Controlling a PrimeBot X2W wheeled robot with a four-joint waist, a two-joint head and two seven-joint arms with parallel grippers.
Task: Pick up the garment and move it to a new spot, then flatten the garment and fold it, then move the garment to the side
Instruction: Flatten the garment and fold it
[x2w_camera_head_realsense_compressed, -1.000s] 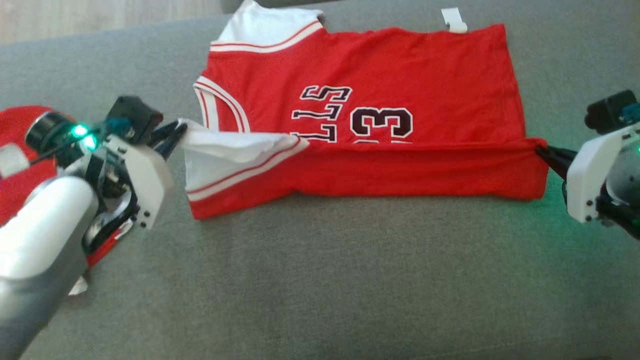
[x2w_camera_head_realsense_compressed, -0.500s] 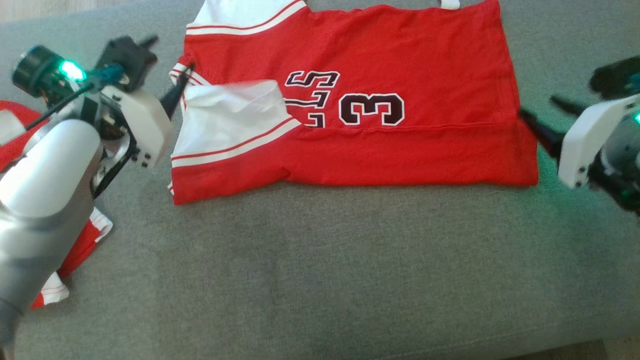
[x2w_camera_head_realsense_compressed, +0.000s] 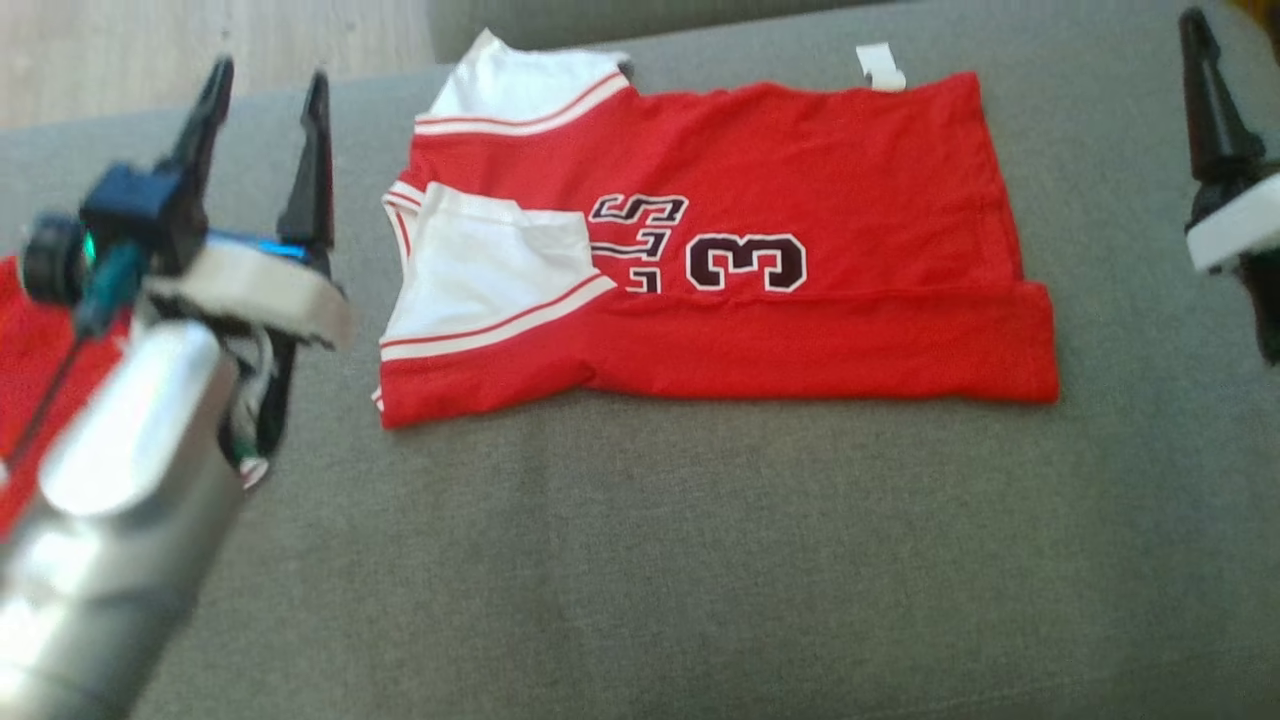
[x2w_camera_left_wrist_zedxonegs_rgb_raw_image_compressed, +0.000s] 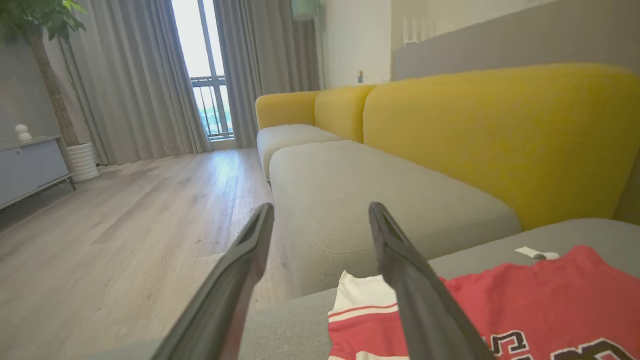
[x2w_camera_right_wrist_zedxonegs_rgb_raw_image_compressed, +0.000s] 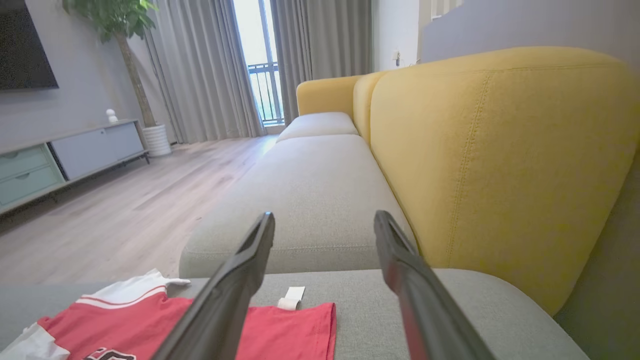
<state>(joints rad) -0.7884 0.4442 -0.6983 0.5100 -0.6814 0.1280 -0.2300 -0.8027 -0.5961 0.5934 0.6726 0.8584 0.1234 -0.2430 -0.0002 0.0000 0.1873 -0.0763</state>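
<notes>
Dark fingers of left gripper (x2w_camera_head_realsense_compressed: 270, 75) spread wide, empty, just beside the white shoulder end. Right gripper (x2w_camera_right_wrist_zedxonegs_rgb_raw_image_compressed: 325, 217) equally wide, empty, off the hem end. Between them, red jersey (x2w_camera_head_realsense_compressed: 760, 330) flat on grey sofa seat (x2w_camera_head_realsense_compressed: 640, 560); long axis left to right, shoulders toward robot's left, near edge folded over.

The garment (x2w_camera_head_realsense_compressed: 800, 160), a red jersey with white, red-striped trim, lies flat on the grey cushion (x2w_camera_head_realsense_compressed: 640, 560). Its near edge is folded up in a long band, partly hiding dark lettering beside a 3. A white panel (x2w_camera_head_realsense_compressed: 480, 265) lies folded over its left end. A white tag (x2w_camera_head_realsense_compressed: 880, 68) juts from the far edge.
</notes>
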